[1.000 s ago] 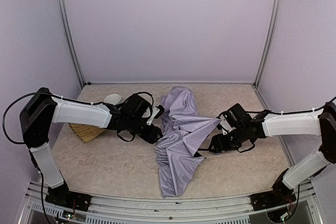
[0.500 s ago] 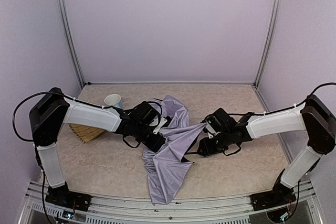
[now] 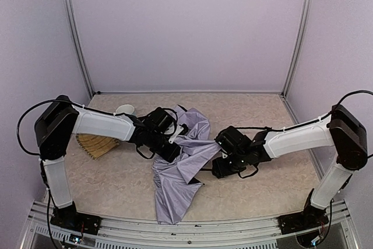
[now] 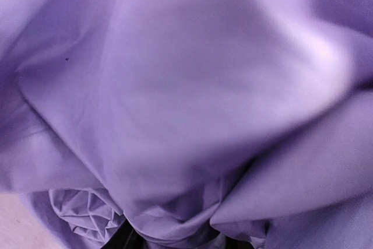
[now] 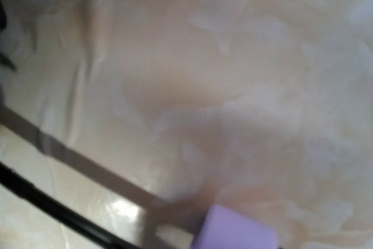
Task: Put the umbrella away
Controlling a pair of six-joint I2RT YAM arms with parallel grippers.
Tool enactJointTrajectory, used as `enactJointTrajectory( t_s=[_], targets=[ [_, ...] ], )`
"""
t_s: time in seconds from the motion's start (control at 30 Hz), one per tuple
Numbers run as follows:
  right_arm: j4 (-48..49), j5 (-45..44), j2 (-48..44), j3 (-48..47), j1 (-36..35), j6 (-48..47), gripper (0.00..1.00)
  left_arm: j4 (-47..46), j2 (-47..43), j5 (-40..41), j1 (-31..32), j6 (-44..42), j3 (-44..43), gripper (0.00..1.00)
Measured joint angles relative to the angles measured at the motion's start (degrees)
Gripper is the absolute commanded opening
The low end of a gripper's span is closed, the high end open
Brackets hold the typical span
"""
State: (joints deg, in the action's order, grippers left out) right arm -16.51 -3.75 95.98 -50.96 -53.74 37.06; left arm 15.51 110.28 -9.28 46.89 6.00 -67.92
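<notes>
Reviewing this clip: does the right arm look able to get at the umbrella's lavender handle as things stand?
Probably yes. The right wrist view shows the umbrella handle at its lower edge, close to the right pincer, with bare table around it and no fabric covering it. Contact cannot be told.

Left gripper [image 3: 173, 153] tips buried in umbrella [image 3: 178, 182] folds at frame centre, right gripper [image 3: 215, 171] jaws hidden under its own wrist, cup [image 3: 124, 109] half behind left arm, left wrist view only blurred umbrella, knob [image 5: 236, 232] cut by bottom edge, shaft [image 5: 46, 202] blurred lower left.
</notes>
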Motion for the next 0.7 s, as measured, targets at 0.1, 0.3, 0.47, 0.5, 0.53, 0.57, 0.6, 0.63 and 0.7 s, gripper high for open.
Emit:
enactJointTrajectory(
  t_s=[0.1, 0.3, 0.47, 0.5, 0.53, 0.57, 0.6, 0.63, 0.7],
  targets=[
    [-0.79, -0.22, -0.70, 0.13, -0.15, -0.02, 0.65, -0.61, 0.04, -0.44, -0.87, -0.24, -1.25, 0.46],
    [-3.72, -1.57, -3.76, 0.35, -1.05, -0.94, 0.69, -1.29, 0.85, -0.55, -3.39, -2.21, -6.21, 0.66],
    [-4.63, -1.86, -8.76, 0.20, -1.22, -6.14, 0.73, -2.45, -0.63, 0.04, -6.56, -3.48, -6.64, 0.81],
    [-4.68, -1.86, -9.57, 0.04, -1.22, -7.28, 0.74, -2.60, -1.75, 0.48, -7.50, -3.74, -6.38, 0.82],
    [-4.81, -1.86, -10.05, -0.17, -1.22, -8.46, 0.74, -2.69, -3.15, 0.83, -8.31, -4.00, -6.23, 0.82],
    [-5.03, -1.86, -10.29, -0.46, -1.22, -9.60, 0.74, -2.99, -4.85, 1.29, -9.16, -4.35, -6.21, 0.82],
    [-5.16, -1.86, -10.29, -0.68, -1.22, -10.64, 0.75, -3.58, -6.56, 1.86, -9.81, -4.70, -6.21, 0.82],
    [-5.25, -1.73, -10.29, -0.79, -1.22, -11.43, 0.75, -4.02, -7.98, 2.23, -10.12, -5.01, -6.21, 0.82],
    [-6.14, -1.38, -10.29, -1.03, -1.20, -13.40, 0.75, -5.31, -11.47, 2.58, -10.03, -5.66, -5.99, 0.82]
  ],
)
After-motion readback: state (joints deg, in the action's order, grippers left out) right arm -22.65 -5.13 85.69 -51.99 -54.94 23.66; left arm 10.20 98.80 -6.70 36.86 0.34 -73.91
